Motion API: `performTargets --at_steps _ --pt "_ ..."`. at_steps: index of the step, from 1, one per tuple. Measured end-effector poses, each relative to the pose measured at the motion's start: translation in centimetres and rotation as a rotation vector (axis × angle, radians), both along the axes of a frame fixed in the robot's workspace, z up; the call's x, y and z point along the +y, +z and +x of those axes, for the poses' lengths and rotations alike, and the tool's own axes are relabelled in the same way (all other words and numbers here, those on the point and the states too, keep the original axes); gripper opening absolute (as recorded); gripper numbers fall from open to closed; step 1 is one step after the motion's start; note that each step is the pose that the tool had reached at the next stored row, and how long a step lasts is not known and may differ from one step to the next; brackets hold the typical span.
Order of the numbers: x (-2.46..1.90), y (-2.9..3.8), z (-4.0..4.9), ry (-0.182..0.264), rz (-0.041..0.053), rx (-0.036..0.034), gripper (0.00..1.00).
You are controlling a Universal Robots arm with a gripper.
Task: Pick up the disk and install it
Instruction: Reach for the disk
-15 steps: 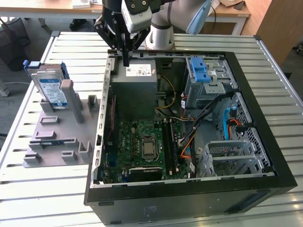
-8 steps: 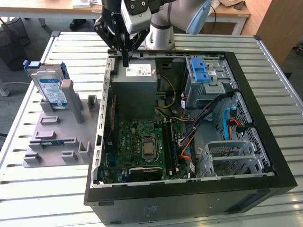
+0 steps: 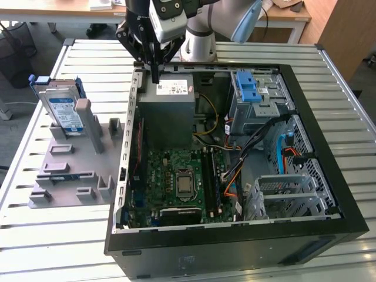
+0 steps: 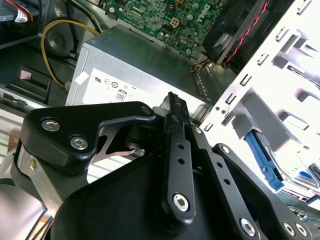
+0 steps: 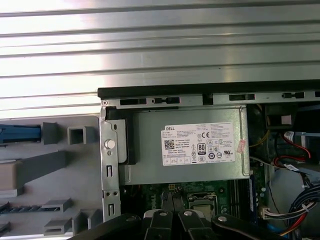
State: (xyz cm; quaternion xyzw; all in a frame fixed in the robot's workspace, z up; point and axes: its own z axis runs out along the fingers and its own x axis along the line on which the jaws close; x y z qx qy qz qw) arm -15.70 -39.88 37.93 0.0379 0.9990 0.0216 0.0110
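The disk [image 3: 64, 111], a silver drive with a white-and-blue label in a blue carrier, leans upright in a grey fixture [image 3: 70, 173] on the exterior view's left, outside the computer case. My gripper [image 3: 155, 75] hangs over the case's back left corner, just above the grey power supply [image 3: 167, 111]. Its fingers are pressed together and hold nothing. In the second wrist view the joined fingertips [image 4: 172, 102] point at the power supply [image 4: 135, 80]. The first wrist view looks down on the power supply's sticker [image 5: 197, 144], with the blue edge of the carrier [image 5: 20, 134] off to one side.
The open black case [image 3: 235, 235] holds a motherboard [image 3: 179, 179], cables, a drive bay with a blue latch [image 3: 249, 88] and a metal drive cage [image 3: 282, 194]. The slatted metal table [image 3: 59, 235] surrounds it. The fixture's grey posts [image 3: 97, 126] stand between the disk and the case.
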Motion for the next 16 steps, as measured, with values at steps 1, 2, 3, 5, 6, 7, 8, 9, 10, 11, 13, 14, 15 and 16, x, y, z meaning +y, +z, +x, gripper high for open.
performTargets --at_steps 1,2,3,5,6,7,8,9,10,11,13,14,15,16 --pt "0.00 -0.01 -0.02 0.000 0.0000 0.0000 0.11" --pt "0.00 -0.02 -0.04 0.000 0.0000 0.0000 0.11" --pt "0.00 -0.04 -0.06 0.000 0.0000 0.0000 0.11" --pt "0.00 -0.06 -0.09 0.000 0.0000 0.0001 0.11" --pt "0.00 -0.07 -0.11 0.000 0.0000 0.0002 0.11" --pt "0.00 -0.08 -0.13 0.000 0.0000 0.0002 0.11" --pt "0.00 -0.09 -0.15 0.000 0.0000 0.0002 0.11" --pt "0.00 -0.10 -0.17 0.000 0.0000 0.0002 0.11" --pt "0.00 -0.11 -0.19 0.000 0.0000 0.0002 0.11" --pt "0.00 -0.12 -0.21 0.000 0.0000 0.0002 0.11" --pt "0.00 -0.15 -0.25 0.000 0.0000 0.0003 0.11" --pt "0.00 -0.16 -0.27 0.000 0.0000 0.0003 0.11" --pt "0.00 -0.17 -0.29 0.000 0.0000 0.0003 0.11" --pt "0.00 -0.17 -0.31 0.000 0.0000 0.0003 0.11"
